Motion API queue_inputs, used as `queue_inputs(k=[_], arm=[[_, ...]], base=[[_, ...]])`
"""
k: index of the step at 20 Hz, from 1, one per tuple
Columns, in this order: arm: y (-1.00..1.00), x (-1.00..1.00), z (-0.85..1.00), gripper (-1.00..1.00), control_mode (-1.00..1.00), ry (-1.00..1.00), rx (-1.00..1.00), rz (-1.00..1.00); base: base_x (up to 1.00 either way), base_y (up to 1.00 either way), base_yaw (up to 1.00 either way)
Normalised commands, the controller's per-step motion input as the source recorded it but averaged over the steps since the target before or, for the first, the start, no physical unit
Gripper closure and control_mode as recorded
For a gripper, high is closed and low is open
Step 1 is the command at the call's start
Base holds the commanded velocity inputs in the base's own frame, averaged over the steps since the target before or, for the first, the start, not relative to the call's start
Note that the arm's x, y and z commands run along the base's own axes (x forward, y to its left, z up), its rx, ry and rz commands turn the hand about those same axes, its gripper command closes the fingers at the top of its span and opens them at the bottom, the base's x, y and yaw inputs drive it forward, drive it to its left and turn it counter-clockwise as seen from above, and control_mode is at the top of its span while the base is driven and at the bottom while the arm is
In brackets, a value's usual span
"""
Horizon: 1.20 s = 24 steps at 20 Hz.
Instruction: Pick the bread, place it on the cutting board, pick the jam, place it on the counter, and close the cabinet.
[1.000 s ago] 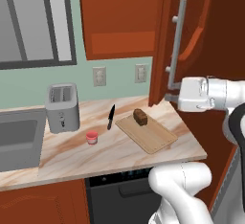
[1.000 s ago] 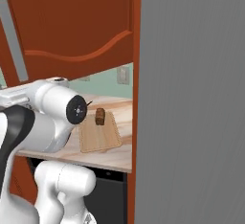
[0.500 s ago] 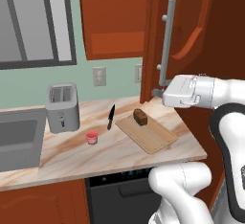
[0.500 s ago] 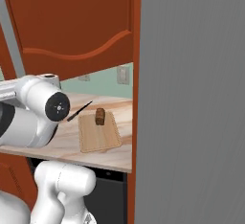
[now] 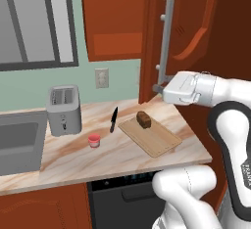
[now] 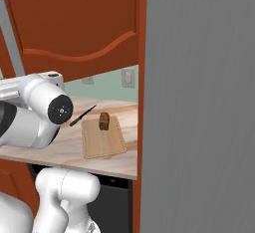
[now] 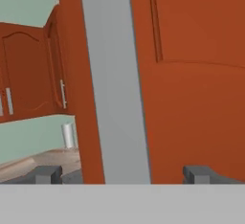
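Reddish-brown cabinet (image 5: 196, 32) door stands partly ajar, its grey handle (image 5: 165, 47) just ahead of the claw (image 7: 122, 173), whose fingers are spread wide and empty, apparently pressing the door shut. Bread (image 5: 143, 119) rests on the cutting board (image 5: 157, 140); the jam (image 5: 94, 140) sits on the marble surface (image 5: 68, 159), so only closing remains.

We see the bread (image 5: 143, 119) on the cutting board (image 5: 157, 141), board on the counter (image 5: 108, 157) right of the knife (image 5: 113, 119), jam (image 5: 94, 140) left of the knife, toaster (image 5: 63, 109) behind the jam, sink (image 5: 19, 147) at far left, cabinet (image 5: 188, 32) door above the board's right.
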Motion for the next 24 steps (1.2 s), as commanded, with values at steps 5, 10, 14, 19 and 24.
queue_inputs(k=[5, 10, 14, 19, 24], arm=[[0.00, 0.20, 0.05, -1.00, -1.00, -0.07, 0.00, -0.01], [0.03, 0.25, 0.06, -1.00, -1.00, -0.04, 0.00, -0.03], [0.10, 0.28, 0.01, -1.00, -1.00, 0.00, 0.00, -0.05], [0.21, 0.31, 0.00, -1.00, -1.00, 0.00, 0.01, -0.08], [0.25, 0.25, 0.00, -1.00, -1.00, 0.00, 0.00, -0.10]], base=[[0.00, 0.00, 0.00], [0.00, 0.00, 0.00], [0.00, 0.00, 0.00], [0.00, 0.00, 0.00], [0.00, 0.00, 0.00]])
